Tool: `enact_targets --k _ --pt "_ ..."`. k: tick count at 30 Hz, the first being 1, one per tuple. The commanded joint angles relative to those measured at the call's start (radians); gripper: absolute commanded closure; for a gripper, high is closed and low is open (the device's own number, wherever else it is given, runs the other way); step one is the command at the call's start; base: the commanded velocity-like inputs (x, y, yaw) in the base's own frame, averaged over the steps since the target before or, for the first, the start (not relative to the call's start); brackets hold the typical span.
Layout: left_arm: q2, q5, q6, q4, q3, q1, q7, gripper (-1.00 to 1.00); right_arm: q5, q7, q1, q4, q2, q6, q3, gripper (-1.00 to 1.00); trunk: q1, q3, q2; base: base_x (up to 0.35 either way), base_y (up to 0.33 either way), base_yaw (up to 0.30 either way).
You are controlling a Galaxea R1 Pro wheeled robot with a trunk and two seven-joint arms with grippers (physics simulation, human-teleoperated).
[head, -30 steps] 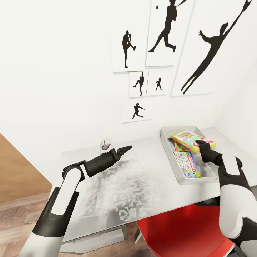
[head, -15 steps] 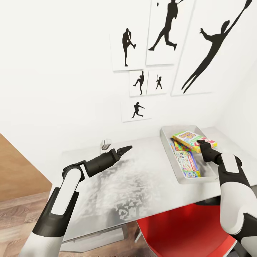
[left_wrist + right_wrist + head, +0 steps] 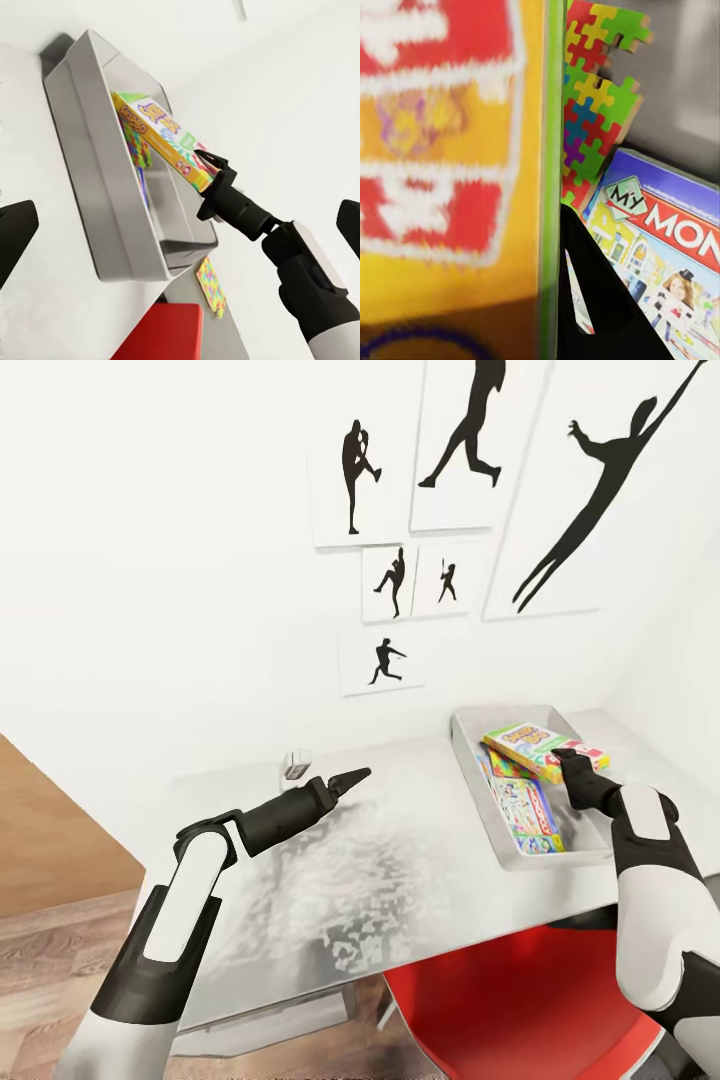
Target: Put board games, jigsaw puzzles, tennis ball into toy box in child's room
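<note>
The light grey toy box (image 3: 466, 752) stands at the right of the pale table (image 3: 380, 860). The "MONOPOLY" board game (image 3: 530, 815) lies flat inside it, and a jigsaw puzzle (image 3: 503, 765) lies partly under the tilted "SKIP-BO" board game (image 3: 535, 743). That game leans over the box's right rim. My right gripper (image 3: 563, 758) is shut on its near edge, as the left wrist view shows at the gripper (image 3: 204, 159). A second jigsaw puzzle (image 3: 212, 285) lies on the table beside the box. My left gripper (image 3: 355, 773) hovers open over the table's middle.
A red chair (image 3: 520, 1010) is tucked under the table's near edge, below my right arm. A small white object (image 3: 295, 763) stands against the wall at the back. Black silhouette posters (image 3: 470, 460) hang above. Wooden floor (image 3: 50, 960) shows at the left.
The whole picture has shifted slightly, so the camera moved. My right gripper and the SKIP-BO game have edged a little farther over the box. The left arm has stayed put.
</note>
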Motion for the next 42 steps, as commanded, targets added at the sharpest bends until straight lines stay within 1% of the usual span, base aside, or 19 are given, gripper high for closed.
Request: enact_targets --k 1,20,40,41,42 --pt "-0.001 -0.004 0.004 0.0 0.001 -0.001 -0.005 -1.0 -0.012 -0.009 -0.001 -0.002 0.0 0.003 -0.002 1.0 0.0 -0.003 -0.002 0.0 0.0 0.0" --pt "-0.001 -0.004 0.005 0.0 0.001 -0.001 -0.005 -1.0 -0.011 -0.009 -0.005 0.0 0.0 0.003 -0.003 1.0 0.0 -0.033 -0.002 0.0 0.0 0.0" --pt "-0.001 -0.004 0.005 0.0 0.001 -0.001 -0.005 -1.0 -0.01 -0.009 -0.006 -0.005 -0.002 0.003 -0.003 1.0 0.0 -0.037 -0.002 0.0 0.0 0.0" --pt "-0.001 -0.004 0.005 0.0 0.001 -0.001 -0.005 -1.0 -0.01 -0.009 -0.006 -0.006 -0.002 0.003 -0.003 -1.0 0.0 -0.037 -0.002 0.0 0.0 0.0" --pt "-0.001 -0.004 0.005 0.0 0.001 -0.001 -0.005 -1.0 -0.01 -0.009 -0.006 -0.007 -0.002 0.003 -0.002 -1.0 0.0 -0.037 -0.002 0.0 0.0 0.0"
